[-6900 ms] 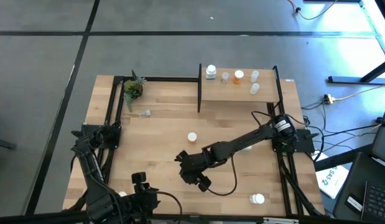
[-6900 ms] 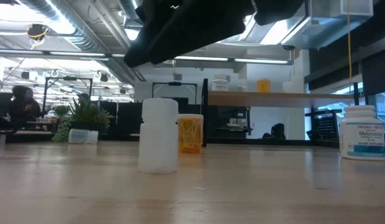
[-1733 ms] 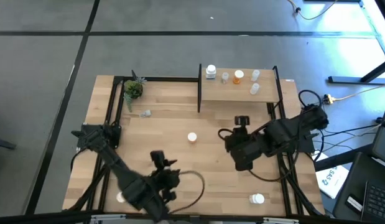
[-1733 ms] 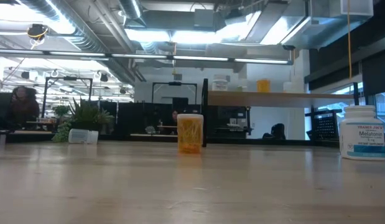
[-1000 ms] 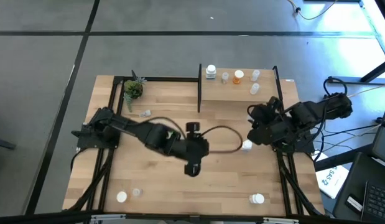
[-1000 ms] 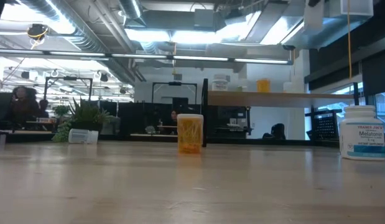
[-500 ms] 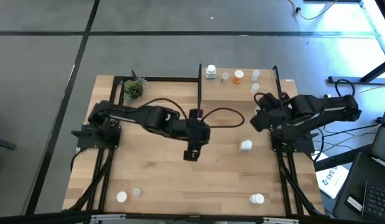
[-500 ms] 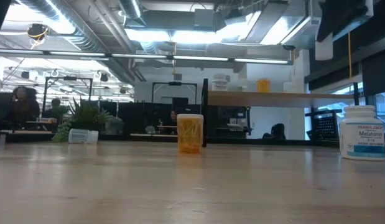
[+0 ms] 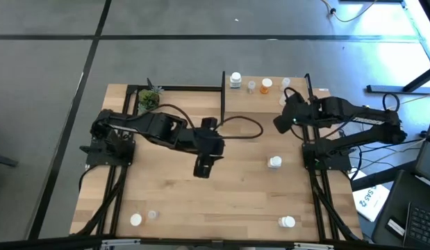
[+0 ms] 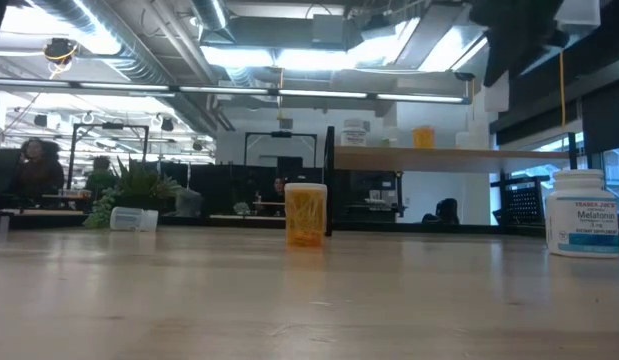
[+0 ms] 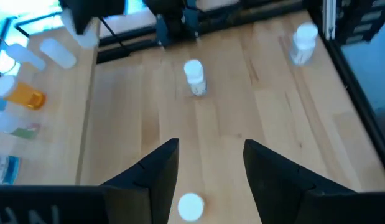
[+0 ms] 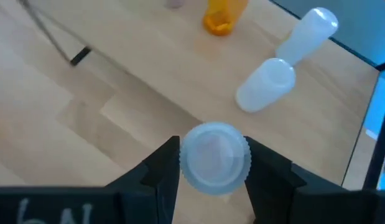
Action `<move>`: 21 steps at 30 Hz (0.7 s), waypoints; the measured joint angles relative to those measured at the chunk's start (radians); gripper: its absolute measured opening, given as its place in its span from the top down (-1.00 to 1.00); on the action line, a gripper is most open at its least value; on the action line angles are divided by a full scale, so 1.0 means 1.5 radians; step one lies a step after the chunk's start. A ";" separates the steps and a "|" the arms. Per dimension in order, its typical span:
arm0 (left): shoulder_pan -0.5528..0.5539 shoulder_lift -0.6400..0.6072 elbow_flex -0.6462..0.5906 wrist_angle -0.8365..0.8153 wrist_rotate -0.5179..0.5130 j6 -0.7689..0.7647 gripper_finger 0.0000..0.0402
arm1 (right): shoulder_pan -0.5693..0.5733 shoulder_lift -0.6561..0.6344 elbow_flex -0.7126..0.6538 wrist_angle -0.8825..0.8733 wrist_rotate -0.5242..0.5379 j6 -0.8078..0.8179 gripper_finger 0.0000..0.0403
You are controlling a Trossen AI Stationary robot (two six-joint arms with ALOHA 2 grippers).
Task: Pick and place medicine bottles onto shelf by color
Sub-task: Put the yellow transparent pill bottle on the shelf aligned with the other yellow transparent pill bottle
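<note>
My right gripper (image 9: 280, 123) hangs over the near right part of the shelf (image 9: 265, 103), shut on a white medicine bottle (image 12: 214, 155). On the shelf are a white labelled bottle (image 9: 235, 80), a clear one (image 9: 251, 86), an orange one (image 9: 266, 85) and two white ones. My left gripper (image 11: 208, 171) is open, high above mid-table. The white cap (image 11: 191, 206) of an orange bottle (image 10: 306, 214) shows far below it, untouched. That bottle stands upright on its base on the table. My right gripper pinches the white bottle between its two fingers at the ribbed cap end (image 12: 192, 163), one finger on each side. The fingers slant down from the table's right side. The bottle is lifted clear, and its white body (image 10: 497, 95) shows below the gripper, above shelf height.
A white bottle (image 9: 274, 162) stands right of centre. Another (image 9: 287, 221) is near the front right edge. A white one (image 9: 135, 219) and a clear one (image 9: 153, 214) sit front left. A green plant (image 9: 148, 99) and a clear bottle (image 9: 161, 126) are far left. Black posts (image 9: 223, 97) frame the shelf.
My right gripper has carried the white bottle toward the far edge, out over the shelf's near right part. It sank and rolled on the way. My left gripper has risen and drifted a little toward the table's far left, staying open over the orange bottle.
</note>
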 joint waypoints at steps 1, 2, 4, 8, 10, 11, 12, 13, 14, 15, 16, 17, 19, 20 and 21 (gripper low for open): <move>0.000 0.002 -0.001 -0.004 0.000 0.003 0.13 | -0.007 0.000 -0.007 0.007 -0.002 0.000 0.23; 0.000 0.003 -0.001 -0.012 0.000 0.003 0.13 | -0.014 -0.002 -0.017 0.016 -0.014 -0.001 0.23; 0.000 0.002 -0.001 -0.022 0.000 0.005 0.13 | -0.024 -0.003 -0.044 0.039 -0.037 -0.005 0.23; 0.001 0.002 -0.001 -0.031 -0.001 0.022 0.13 | -0.035 -0.002 -0.098 0.106 -0.026 -0.023 0.23; 0.001 0.002 -0.001 -0.030 -0.001 0.029 0.13 | -0.040 -0.002 -0.111 0.126 -0.018 -0.037 0.23; 0.001 0.002 -0.001 -0.030 -0.001 0.032 0.13 | -0.043 -0.002 -0.113 0.132 -0.017 -0.039 0.23; 0.001 0.002 -0.001 -0.030 -0.001 0.034 0.13 | -0.045 -0.002 -0.113 0.134 -0.017 -0.040 0.23; 0.001 0.002 -0.001 -0.030 -0.001 0.038 0.13 | -0.047 -0.002 -0.113 0.134 -0.017 -0.041 0.23; 0.001 0.002 -0.001 -0.030 -0.001 0.039 0.13 | -0.050 -0.002 -0.111 0.134 -0.017 -0.045 0.23; 0.001 0.002 -0.001 -0.030 -0.001 0.039 0.13 | -0.054 -0.002 -0.108 0.135 -0.015 -0.053 0.23; 0.001 0.002 -0.001 -0.030 -0.001 0.039 0.13 | -0.058 -0.002 -0.106 0.137 -0.009 -0.057 0.23; 0.003 0.002 -0.001 -0.030 0.000 0.039 0.13 | -0.062 -0.003 -0.104 0.137 -0.002 -0.060 0.23; 0.004 0.002 -0.001 -0.030 -0.001 0.039 0.13 | -0.071 -0.003 -0.104 0.135 0.009 -0.061 0.23; 0.005 0.002 -0.001 -0.030 -0.001 0.039 0.13 | -0.076 -0.003 -0.104 0.132 0.012 -0.064 0.23; 0.007 0.002 -0.001 -0.030 -0.001 0.039 0.13 | -0.081 -0.003 -0.104 0.131 0.012 -0.069 0.23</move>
